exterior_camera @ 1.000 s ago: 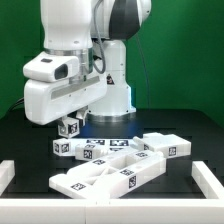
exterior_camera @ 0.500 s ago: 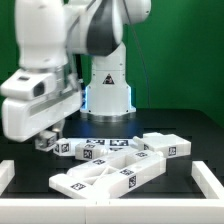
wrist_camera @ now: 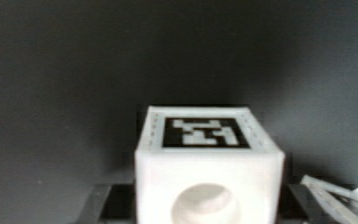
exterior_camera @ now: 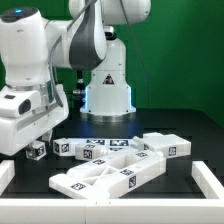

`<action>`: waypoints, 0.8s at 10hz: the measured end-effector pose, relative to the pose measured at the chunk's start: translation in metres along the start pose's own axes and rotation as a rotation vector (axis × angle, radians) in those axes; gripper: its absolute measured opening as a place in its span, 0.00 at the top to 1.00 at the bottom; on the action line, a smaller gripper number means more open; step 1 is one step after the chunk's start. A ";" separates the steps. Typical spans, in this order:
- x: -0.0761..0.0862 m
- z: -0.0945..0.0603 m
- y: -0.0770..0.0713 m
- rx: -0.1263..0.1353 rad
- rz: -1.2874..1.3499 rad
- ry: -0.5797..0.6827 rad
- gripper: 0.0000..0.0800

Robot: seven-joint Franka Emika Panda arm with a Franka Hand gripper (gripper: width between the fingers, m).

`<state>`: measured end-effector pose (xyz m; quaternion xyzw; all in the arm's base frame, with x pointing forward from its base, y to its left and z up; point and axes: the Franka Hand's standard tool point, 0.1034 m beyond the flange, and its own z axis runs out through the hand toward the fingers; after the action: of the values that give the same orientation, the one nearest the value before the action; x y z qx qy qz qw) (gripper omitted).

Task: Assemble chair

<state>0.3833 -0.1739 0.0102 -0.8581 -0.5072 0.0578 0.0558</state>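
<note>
1. Robot arm (exterior_camera: 70, 50): white, filling the exterior view's left and upper part. Within the last second its wrist has swung from above the middle of the parts toward the exterior view's left and come down lower.
2. Table (exterior_camera: 190, 122): black and matt; it carries every item below.
3. Large chair frame (exterior_camera: 105, 178): white, open-celled, lying flat at the front with several tags showing. Unmoved across all 3 exterior pictures.
4. Marker board (exterior_camera: 98, 148): thin tagged strip just behind the frame, fixed.
5. Chunky chair part (exterior_camera: 165, 144): white and tagged, toward the exterior view's right, close against the frame. Whether they touch cannot be told. Unmoved.
6. Gripper (exterior_camera: 36, 143): pinching item 7 between its jaws.
7. Small block (wrist_camera: 202, 135): white chair piece with a tag on a side face and a round socket in the face toward the wrist camera. It has travelled with the gripper and now sits low, near the exterior view's left end of the marker board. Contact with the table cannot be told.

Assessment: a carry step, probably leading to a set-down or re-grip. The parts lie loose, so most of the assembly is outstanding.
</note>
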 end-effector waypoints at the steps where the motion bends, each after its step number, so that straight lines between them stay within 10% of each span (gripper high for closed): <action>1: 0.000 0.000 0.000 0.001 0.000 0.000 0.64; 4: 0.008 -0.013 0.005 -0.016 0.040 -0.002 0.42; 5: 0.022 -0.031 0.007 -0.027 0.090 -0.006 0.23; 8: 0.091 -0.067 0.015 -0.075 0.290 -0.023 0.19</action>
<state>0.4502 -0.1033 0.0706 -0.9232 -0.3802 0.0560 0.0091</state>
